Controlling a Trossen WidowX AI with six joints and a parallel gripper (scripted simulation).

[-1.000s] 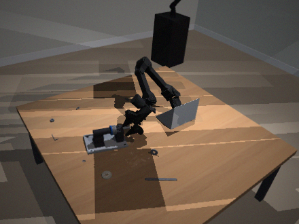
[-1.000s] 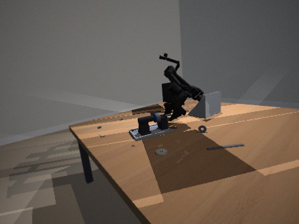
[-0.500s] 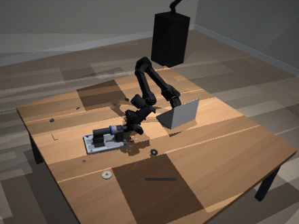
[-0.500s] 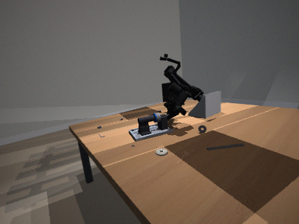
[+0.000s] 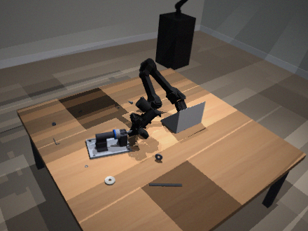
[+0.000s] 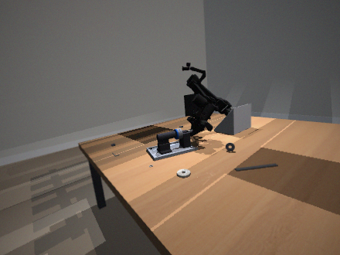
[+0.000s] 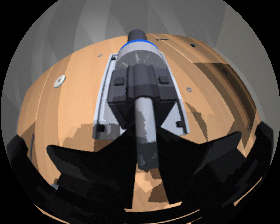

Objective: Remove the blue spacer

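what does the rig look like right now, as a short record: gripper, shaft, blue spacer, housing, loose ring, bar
gripper: shut on the shaft
shaft: free end between the fingers, passing through the near support block
blue spacer: on the shaft line, beside the housing block
white ring: flat on the table
dark bar: lying on the table
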